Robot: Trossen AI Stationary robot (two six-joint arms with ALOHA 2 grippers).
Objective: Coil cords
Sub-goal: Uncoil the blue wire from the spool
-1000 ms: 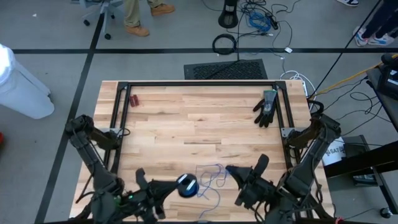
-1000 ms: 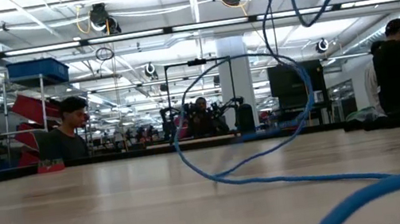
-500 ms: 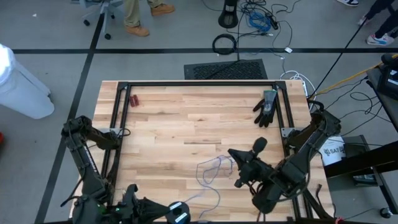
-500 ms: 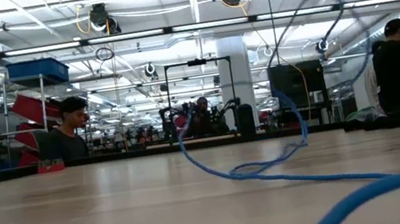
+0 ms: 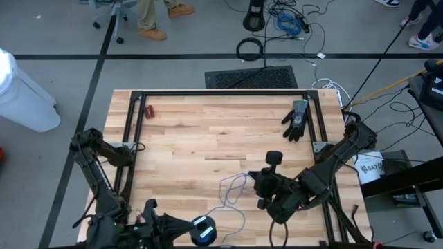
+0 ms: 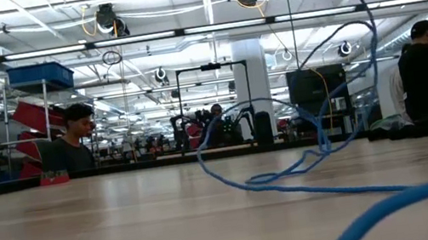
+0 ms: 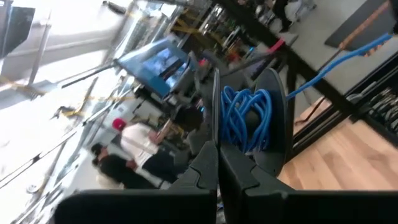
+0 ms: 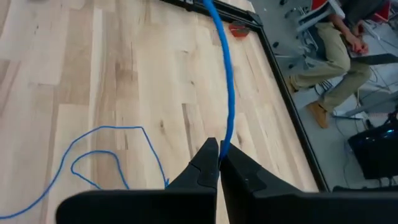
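One thin blue cord (image 5: 234,190) lies in loose loops on the wooden bench (image 5: 208,138), near its front edge, between the two arms. Right pincer (image 8: 218,155) is clamped on the cord: in the right wrist view its fingers are pressed together with the blue strand running out from between the tips and away over the boards, while slack loops lie on the bench just beside it. In the high view the right pincer (image 5: 261,181) sits immediately right of those loops. Left pincer (image 7: 217,152), high above the front edge of the bench (image 5: 201,232), has its fingers together; a coiled blue bundle of the same cord (image 7: 247,118) sits around a dark round holder right past the fingertips, one strand trailing off to the side. Low view shows the cord (image 6: 291,172) rising off the bench in a tall arc. Black glove (image 5: 296,119) lies at the far right corner, red pliers (image 5: 148,111) at the far left, both well apart from the cord.
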